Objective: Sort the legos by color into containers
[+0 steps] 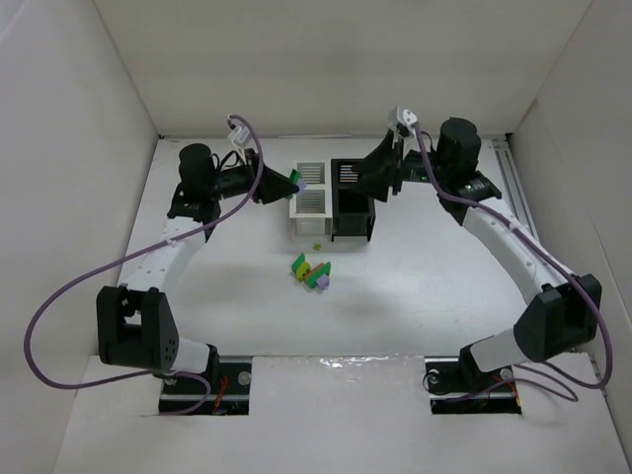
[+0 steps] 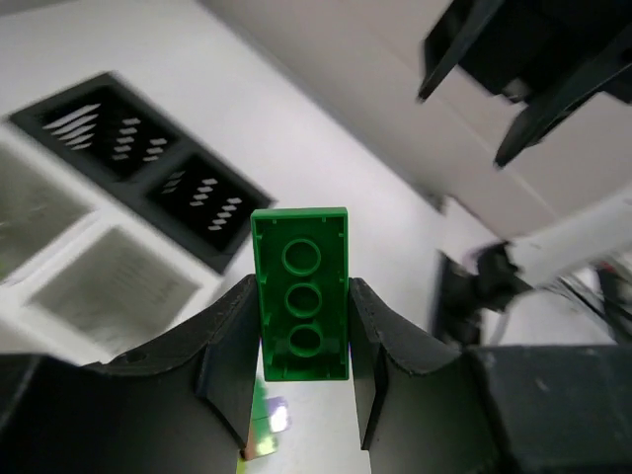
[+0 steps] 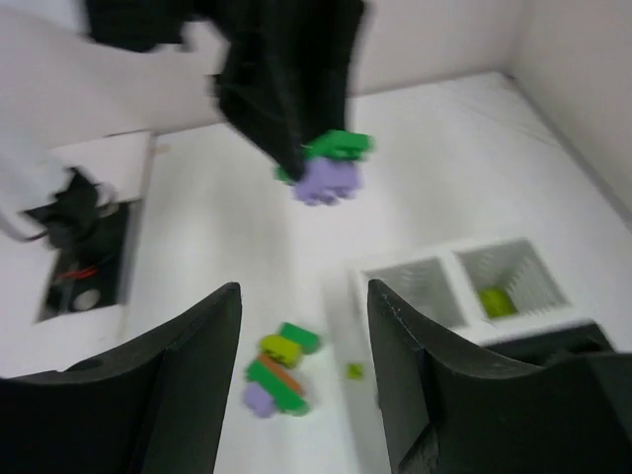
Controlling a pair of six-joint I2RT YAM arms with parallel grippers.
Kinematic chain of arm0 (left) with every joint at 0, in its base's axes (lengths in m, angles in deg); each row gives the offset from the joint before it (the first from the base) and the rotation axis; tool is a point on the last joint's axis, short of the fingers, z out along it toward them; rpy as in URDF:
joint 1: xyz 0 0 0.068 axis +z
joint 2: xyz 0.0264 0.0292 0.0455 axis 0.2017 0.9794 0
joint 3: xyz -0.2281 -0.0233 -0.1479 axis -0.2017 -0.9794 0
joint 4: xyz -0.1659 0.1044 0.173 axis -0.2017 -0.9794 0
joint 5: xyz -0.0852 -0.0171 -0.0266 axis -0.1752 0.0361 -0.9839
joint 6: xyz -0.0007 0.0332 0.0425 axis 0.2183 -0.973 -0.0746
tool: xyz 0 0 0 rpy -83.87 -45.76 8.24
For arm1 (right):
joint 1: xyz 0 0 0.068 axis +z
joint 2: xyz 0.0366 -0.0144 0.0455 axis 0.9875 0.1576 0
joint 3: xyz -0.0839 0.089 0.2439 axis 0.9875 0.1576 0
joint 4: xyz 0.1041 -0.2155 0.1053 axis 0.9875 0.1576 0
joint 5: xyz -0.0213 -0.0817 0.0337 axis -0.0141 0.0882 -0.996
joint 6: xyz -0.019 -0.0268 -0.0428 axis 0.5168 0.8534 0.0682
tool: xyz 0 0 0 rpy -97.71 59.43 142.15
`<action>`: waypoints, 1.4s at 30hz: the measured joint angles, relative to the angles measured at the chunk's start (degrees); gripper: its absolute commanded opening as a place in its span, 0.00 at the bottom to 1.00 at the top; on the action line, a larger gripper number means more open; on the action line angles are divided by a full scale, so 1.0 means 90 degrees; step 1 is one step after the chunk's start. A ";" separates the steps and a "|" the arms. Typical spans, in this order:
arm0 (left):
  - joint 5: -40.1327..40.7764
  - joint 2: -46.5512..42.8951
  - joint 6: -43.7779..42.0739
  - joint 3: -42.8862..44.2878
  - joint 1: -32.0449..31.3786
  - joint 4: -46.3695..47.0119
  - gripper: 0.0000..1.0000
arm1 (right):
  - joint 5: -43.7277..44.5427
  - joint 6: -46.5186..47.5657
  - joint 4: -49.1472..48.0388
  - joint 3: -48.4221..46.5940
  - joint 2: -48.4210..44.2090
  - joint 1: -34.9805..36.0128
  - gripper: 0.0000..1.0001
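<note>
1. Green plate is pinched along its long edges by the left end effector. Its hollow underside faces the wrist camera, and it is held in the air at the left side of the white bins.
2. Right wrist view shows a purple piece against the plate's far face. I cannot tell whether it is attached.
3. Right end effector is spread and carries nothing, hovering by the black bins.
4. One white bin holds a yellow-green piece. Other bricks lie in a pile on the desk near the bins, with one tiny piece just beside them.
5. Step in hand, by my reading, is bringing green and purple to the right end effector for it to grip. To drop green later, centre the plate over one opening, well inside the rim, then lower and spread the fingers fully. The plate is long and may bridge a wall if tilted.
6. If purple is attached, split it off first, or colours mix.
</note>
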 measured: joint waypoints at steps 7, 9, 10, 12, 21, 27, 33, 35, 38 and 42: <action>-0.2004 0.0476 0.1987 -0.0180 -0.0308 0.2307 0.00 | -0.0974 -0.0017 0.0168 0.0498 -0.0070 0.1008 0.59; -0.2290 0.0476 0.2123 -0.0180 -0.0379 0.2579 0.00 | -0.1078 -0.0068 0.0187 0.0491 0.0117 0.1052 0.59; -0.2390 0.0474 0.2152 -0.0180 -0.0406 0.2691 0.00 | -0.1110 -0.0117 0.0223 0.0481 0.0199 0.1044 0.59; -0.2545 0.0474 0.2161 -0.0189 -0.0440 0.2834 0.00 | -0.1168 -0.0223 0.0279 0.0440 0.0350 0.1037 0.59; -0.2781 0.0231 0.1766 -0.0471 -0.0454 0.3026 0.00 | -0.1545 -0.0838 0.0284 -0.0129 0.0670 0.1018 0.62; -0.2790 0.0136 0.1535 -0.0512 -0.0454 0.3053 0.00 | -0.1591 -0.1088 0.0287 -0.0257 0.0673 0.1158 0.63; -0.2897 0.0102 0.1474 -0.0512 -0.0442 0.3070 0.00 | -0.1547 -0.1226 0.0284 -0.0340 0.0753 0.1268 0.64; -0.2888 0.0097 0.1447 -0.0512 -0.0452 0.3072 0.00 | -0.1515 -0.1265 0.0291 -0.0425 0.0860 0.1294 0.65; -0.2878 0.0083 0.1430 -0.0551 -0.0454 0.3079 0.00 | -0.1406 -0.1311 0.0287 -0.0556 0.1037 0.1355 0.67; -0.2873 0.0041 0.1411 -0.0607 -0.0454 0.3077 0.00 | -0.1319 -0.1379 0.0287 -0.0670 0.1212 0.1379 0.67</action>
